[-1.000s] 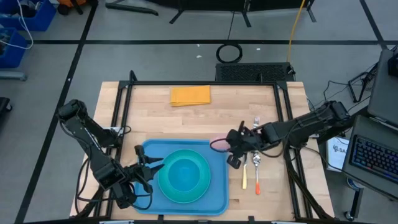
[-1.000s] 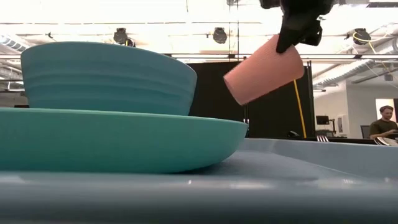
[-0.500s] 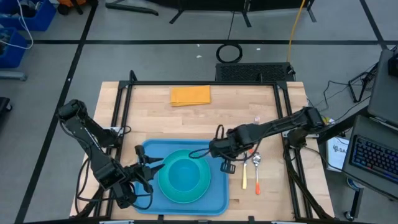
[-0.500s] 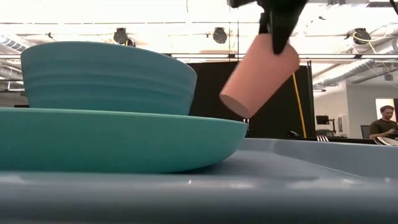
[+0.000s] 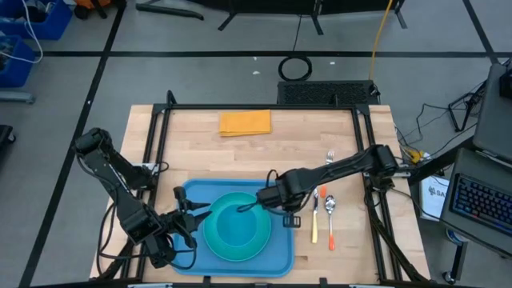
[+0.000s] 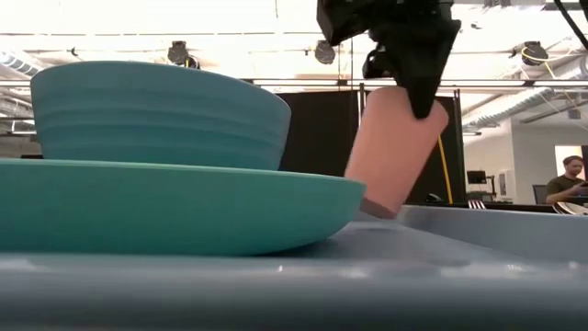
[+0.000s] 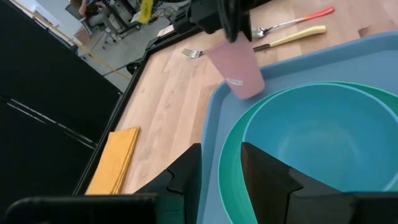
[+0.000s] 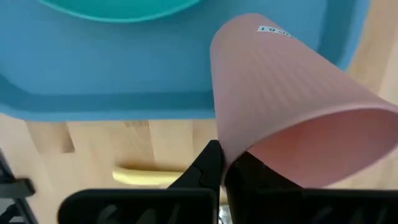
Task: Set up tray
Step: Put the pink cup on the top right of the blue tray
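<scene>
Your right gripper [image 8: 222, 163] pinches the rim of a ribbed pink cup [image 6: 395, 147], tilted, its base at the far corner of the smooth blue tray [image 5: 278, 244]. That tray, rounded and raised at the rim, lies below and to the left of the gripper; on it sits a turquoise plate [image 6: 184, 216] with a ridged teal bowl [image 6: 156, 115], just beside the cup. You have bare tray along the right side. Right of the gripper, a fork, a knife and a spoon [image 5: 330, 220] lie on the wood. Your left gripper [image 5: 192, 214], fingers spread, waits at the tray's left edge.
</scene>
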{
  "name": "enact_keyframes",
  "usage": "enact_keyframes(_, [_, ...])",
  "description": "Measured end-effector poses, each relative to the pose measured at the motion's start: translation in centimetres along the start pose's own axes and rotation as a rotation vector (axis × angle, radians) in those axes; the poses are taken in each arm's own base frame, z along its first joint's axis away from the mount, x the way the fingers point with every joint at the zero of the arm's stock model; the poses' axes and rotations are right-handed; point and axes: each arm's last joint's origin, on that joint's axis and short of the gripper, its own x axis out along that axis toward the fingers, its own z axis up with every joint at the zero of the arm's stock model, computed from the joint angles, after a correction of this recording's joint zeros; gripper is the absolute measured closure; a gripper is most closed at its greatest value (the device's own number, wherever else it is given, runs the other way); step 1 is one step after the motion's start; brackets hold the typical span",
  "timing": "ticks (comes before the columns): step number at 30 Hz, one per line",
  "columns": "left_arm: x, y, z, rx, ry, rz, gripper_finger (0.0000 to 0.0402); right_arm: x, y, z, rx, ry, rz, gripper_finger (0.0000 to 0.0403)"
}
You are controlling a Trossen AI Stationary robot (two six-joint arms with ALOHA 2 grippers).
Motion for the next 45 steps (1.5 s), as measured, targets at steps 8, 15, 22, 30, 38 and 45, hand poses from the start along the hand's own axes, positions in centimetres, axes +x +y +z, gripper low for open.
enact_keyframes(8, [0.0, 0.0, 0.0, 0.001, -0.001, 0.001, 0.0284, 0.0, 0.3, 0.0, -0.140, -0.014, -0.024, 0.0403])
enact_keyframes(15, [0.0, 0.0, 0.0, 0.001, -0.002, 0.002, 0.0284, 1.1, 1.1, 0.1, -0.284, 0.012, -0.109, 0.0403])
enact_keyframes(22, [0.0, 0.0, 0.0, 0.001, -0.001, 0.004, 0.0284, 2.0, 1.4, 0.2, -0.381, 0.064, -0.170, 0.0403])
enact_keyframes(30, [0.3, 0.1, 0.1, -0.007, 0.010, 0.003, 0.0284, 2.7, 2.2, 0.3, -0.530, 0.077, -0.260, 0.0403])
enact_keyframes(38, [0.3, 0.1, 0.0, -0.007, 0.015, -0.005, 0.0284, 2.7, 2.9, 0.6, -0.536, 0.013, -0.247, 0.0397])
enact_keyframes(45, [0.3, 0.1, 0.0, -0.007, 0.019, -0.012, 0.0284, 2.7, 2.9, 0.6, -0.535, 0.017, -0.243, 0.0392])
